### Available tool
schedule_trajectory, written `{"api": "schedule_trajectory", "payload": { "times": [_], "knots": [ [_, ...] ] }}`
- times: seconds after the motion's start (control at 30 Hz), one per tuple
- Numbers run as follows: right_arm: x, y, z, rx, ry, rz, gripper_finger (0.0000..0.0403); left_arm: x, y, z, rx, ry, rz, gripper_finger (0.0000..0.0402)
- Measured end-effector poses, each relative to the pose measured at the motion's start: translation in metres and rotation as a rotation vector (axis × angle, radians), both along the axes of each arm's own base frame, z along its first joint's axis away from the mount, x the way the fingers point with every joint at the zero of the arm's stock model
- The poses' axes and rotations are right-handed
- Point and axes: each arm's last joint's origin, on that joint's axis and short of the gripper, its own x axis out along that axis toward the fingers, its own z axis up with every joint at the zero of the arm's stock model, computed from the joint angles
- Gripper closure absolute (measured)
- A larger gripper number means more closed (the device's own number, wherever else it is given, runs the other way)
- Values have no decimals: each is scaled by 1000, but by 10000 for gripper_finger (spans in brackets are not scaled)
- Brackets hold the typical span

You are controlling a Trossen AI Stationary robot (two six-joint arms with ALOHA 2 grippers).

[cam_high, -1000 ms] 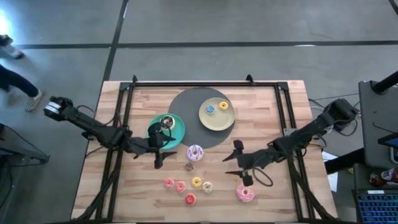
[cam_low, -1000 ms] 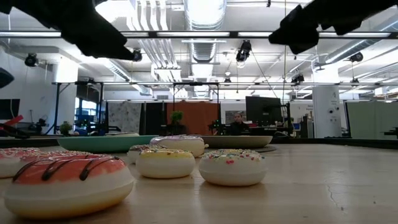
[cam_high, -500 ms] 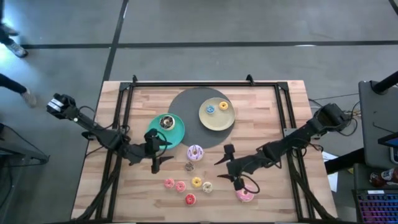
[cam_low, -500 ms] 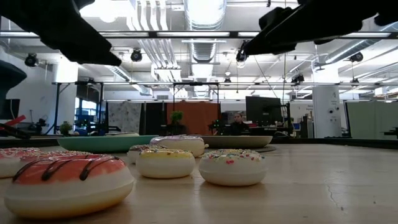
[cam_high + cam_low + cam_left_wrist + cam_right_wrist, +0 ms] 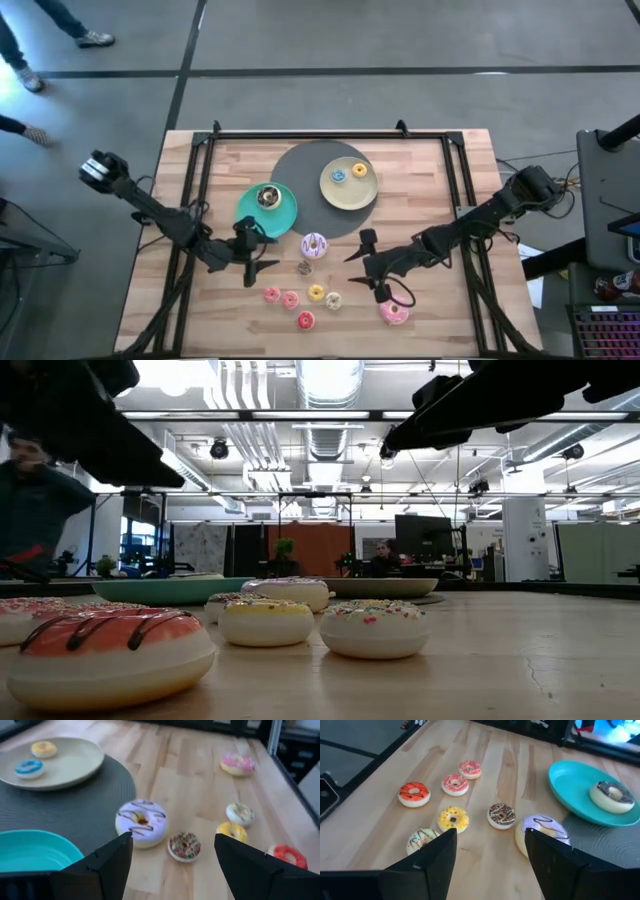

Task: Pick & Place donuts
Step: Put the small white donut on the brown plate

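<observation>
Beyond the left gripper (image 5: 172, 851), whose fingers (image 5: 107, 857) are spread wide and empty, the lilac donut (image 5: 141, 822) lies on the counter (image 5: 200, 785); the right gripper (image 5: 490, 847), also wide, apparently hovers near it.

One donut (image 5: 268, 196) lies on the left plate (image 5: 285, 215), two donuts (image 5: 349, 174) on the right plate (image 5: 335, 193), the rest (image 5: 312, 296) on the table (image 5: 440, 190) before the mat (image 5: 300, 170).

bare wood (image 5: 440, 190), donuts (image 5: 316, 293) clustered
</observation>
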Motion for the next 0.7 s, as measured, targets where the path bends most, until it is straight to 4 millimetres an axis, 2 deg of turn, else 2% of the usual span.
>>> {"api": "schedule_trajectory", "payload": {
  "times": [0.3, 0.5, 0.7],
  "knots": [
    [-6, 2, -9, 81, 92, -26, 177, 15, -15, -14, -30, 100, -47, 145],
    [-8, 8, -14, 107, 110, -27, 177, 23, -28, -12, -33, 111, -84, 145],
    [-2, 16, -27, 126, 98, 5, 177, 25, -37, -11, -87, 130, -132, 145]
  ]
}}
